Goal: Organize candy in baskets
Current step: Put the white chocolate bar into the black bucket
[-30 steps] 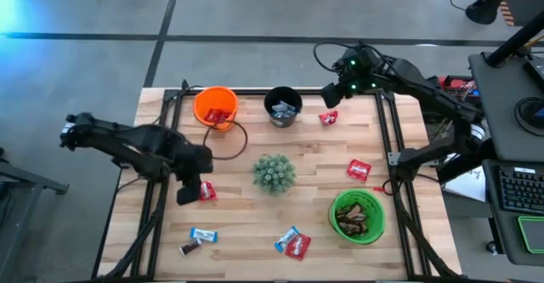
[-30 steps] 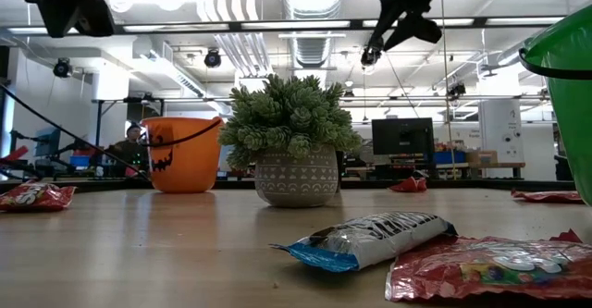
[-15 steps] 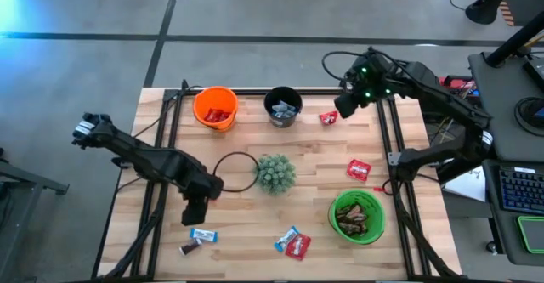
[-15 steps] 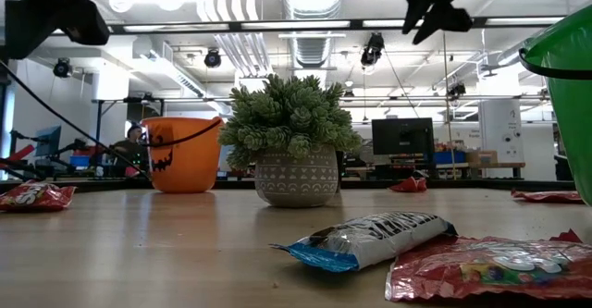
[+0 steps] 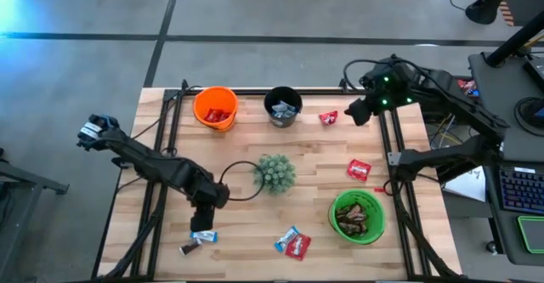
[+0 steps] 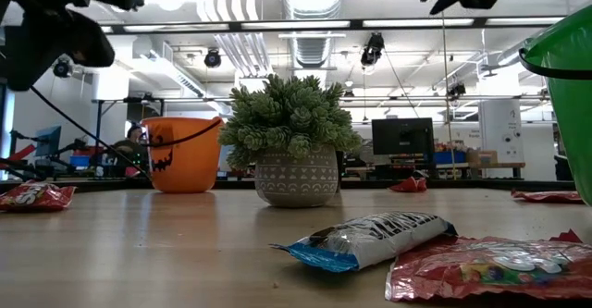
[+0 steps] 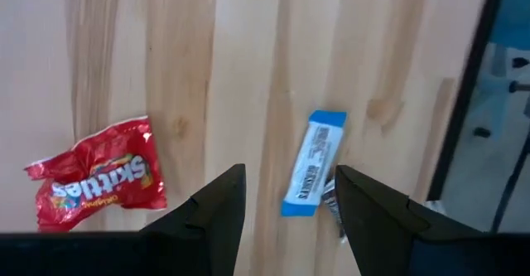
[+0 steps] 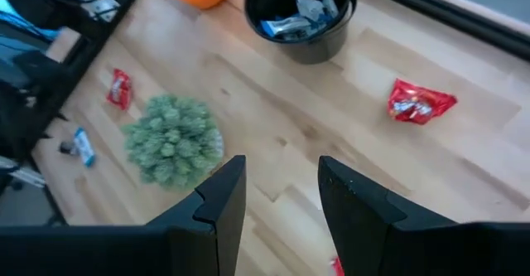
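Note:
My left gripper hangs open over the table's near left part, pointing steeply down. A blue-and-silver candy bar lies flat on the wood just beyond its fingertips, with a dark brown candy beside it. A red candy lies to one side. My right gripper is open and raised above the far right, near a red candy. The orange basket and black basket stand at the far edge. The green basket stands near right. All three hold candy.
A spiky green plant in a pot stands mid-table. More candy lies loose: a red one at right and a blue and a red one at the near edge. Black frame rails run along the table's sides.
My left gripper has moved toward the near edge and sunk, from beside the red candy to above the blue-and-silver bar. My right gripper has drawn away from the black basket toward the table's right edge. The candy on the table has kept still.

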You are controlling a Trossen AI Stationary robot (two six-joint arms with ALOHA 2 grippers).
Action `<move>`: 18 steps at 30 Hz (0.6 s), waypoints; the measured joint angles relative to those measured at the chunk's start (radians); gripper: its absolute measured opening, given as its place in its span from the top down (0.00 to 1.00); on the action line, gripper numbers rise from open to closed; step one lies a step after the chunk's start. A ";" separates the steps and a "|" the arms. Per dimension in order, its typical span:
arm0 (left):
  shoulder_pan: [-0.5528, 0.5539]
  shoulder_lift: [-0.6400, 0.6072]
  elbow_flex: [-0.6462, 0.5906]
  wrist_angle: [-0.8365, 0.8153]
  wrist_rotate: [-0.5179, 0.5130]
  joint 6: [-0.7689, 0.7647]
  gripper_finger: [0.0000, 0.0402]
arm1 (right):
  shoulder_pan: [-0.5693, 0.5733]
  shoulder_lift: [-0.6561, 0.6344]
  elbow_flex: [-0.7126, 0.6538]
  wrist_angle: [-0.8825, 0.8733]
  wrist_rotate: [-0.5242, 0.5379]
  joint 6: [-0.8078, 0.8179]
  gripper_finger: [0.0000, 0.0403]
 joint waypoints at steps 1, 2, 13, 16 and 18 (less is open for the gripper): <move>-0.006 0.000 -0.011 0.003 -0.007 -0.006 0.58 | 0.006 -0.006 0.000 0.000 0.000 0.013 0.65; -0.013 -0.001 -0.028 0.013 -0.014 -0.017 0.58 | 0.013 -0.012 0.000 0.000 0.000 0.019 0.65; -0.128 -0.016 -0.206 0.239 -0.019 -0.201 0.58 | 0.094 -0.034 0.000 0.005 0.002 0.118 0.65; -0.162 -0.016 -0.236 0.255 -0.032 -0.255 0.58 | 0.109 -0.030 0.000 0.006 0.002 0.119 0.65; -0.187 -0.015 -0.255 0.306 -0.031 -0.297 0.58 | 0.117 -0.024 0.000 0.007 0.002 0.128 0.65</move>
